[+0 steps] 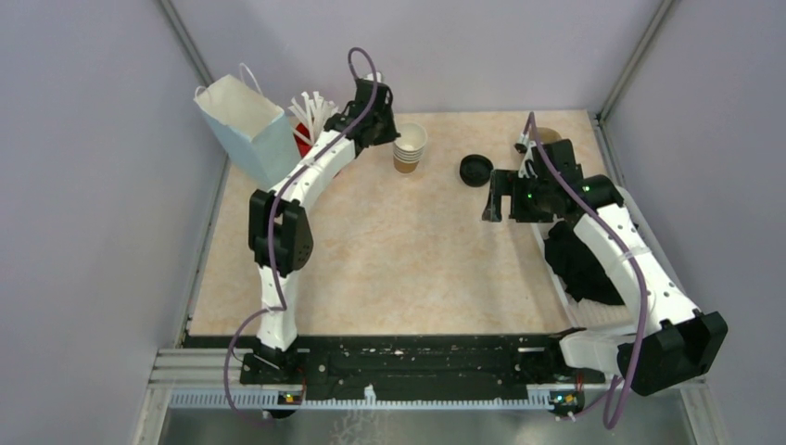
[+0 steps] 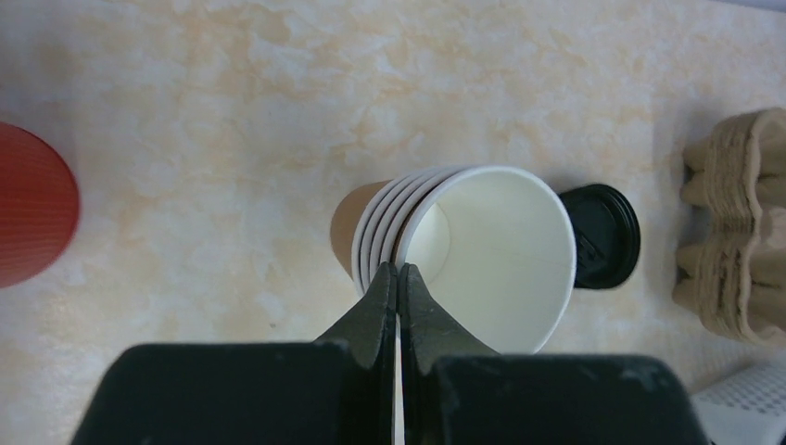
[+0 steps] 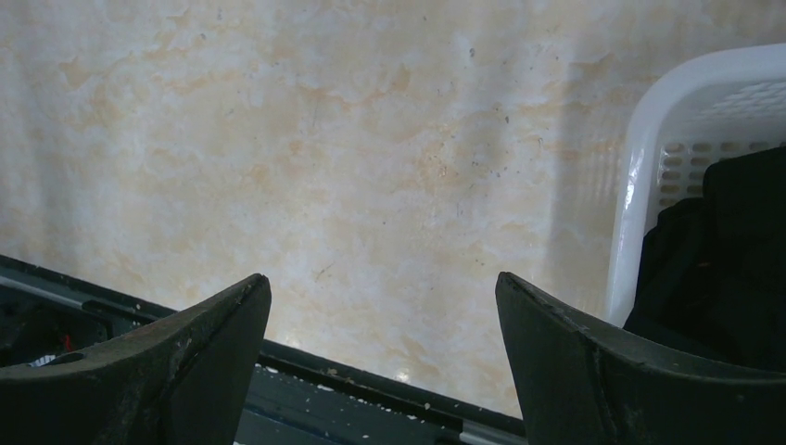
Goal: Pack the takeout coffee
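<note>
- Top view: the black lid [image 1: 476,170] sits near the table's [image 1: 389,260] far edge, right of the stack of lidless cups [image 1: 409,148]. A paper bag [image 1: 243,130] stands at the far-left corner.
- Left wrist: the left fingers [image 2: 375,311] are pressed together with their tips at the stack's rim, which partly hides the lid.
- Right wrist: the right fingers [image 3: 185,362] are spread wide over bare table, beside a white basket [image 3: 649,139].

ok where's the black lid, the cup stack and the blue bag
black lid [image 1: 476,170], top view, middle of the lid
cup stack [image 2: 491,246], left wrist view, white inside of top cup
blue bag [image 1: 262,148], top view, its front side
</note>
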You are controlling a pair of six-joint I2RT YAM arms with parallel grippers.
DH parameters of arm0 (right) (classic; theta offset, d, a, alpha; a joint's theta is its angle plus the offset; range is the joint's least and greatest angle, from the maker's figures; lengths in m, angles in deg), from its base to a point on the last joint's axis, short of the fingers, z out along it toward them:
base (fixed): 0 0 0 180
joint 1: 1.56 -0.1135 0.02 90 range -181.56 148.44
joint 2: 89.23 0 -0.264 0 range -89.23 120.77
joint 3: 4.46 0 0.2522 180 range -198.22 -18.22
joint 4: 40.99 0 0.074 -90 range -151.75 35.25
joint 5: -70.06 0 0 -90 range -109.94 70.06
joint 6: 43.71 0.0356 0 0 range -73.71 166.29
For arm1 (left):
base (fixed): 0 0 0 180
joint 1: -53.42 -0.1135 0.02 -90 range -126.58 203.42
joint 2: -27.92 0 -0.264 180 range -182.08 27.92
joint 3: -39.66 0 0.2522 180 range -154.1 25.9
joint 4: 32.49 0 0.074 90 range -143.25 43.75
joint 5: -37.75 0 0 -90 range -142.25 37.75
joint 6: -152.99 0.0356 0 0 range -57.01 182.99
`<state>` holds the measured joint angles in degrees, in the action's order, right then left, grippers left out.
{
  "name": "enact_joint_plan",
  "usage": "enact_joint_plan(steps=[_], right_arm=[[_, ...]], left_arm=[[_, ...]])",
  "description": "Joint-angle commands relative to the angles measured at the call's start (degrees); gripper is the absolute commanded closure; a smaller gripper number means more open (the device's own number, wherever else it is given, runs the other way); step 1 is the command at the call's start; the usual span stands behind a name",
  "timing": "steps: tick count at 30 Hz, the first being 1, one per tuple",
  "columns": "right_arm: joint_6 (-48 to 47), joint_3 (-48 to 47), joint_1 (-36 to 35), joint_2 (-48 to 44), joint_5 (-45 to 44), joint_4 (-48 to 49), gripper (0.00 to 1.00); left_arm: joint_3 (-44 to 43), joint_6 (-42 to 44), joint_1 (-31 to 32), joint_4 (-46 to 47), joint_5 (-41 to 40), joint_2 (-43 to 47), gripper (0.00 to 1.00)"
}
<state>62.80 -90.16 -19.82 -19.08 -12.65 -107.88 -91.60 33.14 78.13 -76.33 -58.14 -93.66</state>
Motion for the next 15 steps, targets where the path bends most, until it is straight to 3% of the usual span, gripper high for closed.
enact_joint_plan(steps=[1, 2, 6, 9, 12, 15], right_arm=[[-0.2, 0.4, -0.2, -0.9, 0.7, 1.8, 0.09], [-0.3, 0.1, -0.3, -0.8, 0.8, 1.4, 0.09], [-0.2, 0.7, -0.3, -1.4, -0.1, 1.7, 0.09], [0.0, 0.7, -0.3, -1.1, 0.7, 1.5, 0.09], [0.0, 0.8, -0.3, -1.5, 0.2, 1.8, 0.09], [0.2, 0.5, -0.3, -1.3, 0.6, 1.6, 0.09]], left_arm=[[2.4, -2.8, -2.7, 2.9, 5.9, 2.9, 1.00], [2.0, -5.3, -3.8, 2.2, 10.4, 3.0, 1.00], [8.4, -9.5, -4.6, 8.2, 8.8, 6.8, 1.00], [0.2, -3.3, -1.5, 1.1, -0.8, 5.2, 1.00], [-0.7, -3.7, -2.3, 0.1, 3.3, 3.6, 1.00], [-3.1, -2.8, -1.7, -2.6, 1.8, 2.7, 1.00]])
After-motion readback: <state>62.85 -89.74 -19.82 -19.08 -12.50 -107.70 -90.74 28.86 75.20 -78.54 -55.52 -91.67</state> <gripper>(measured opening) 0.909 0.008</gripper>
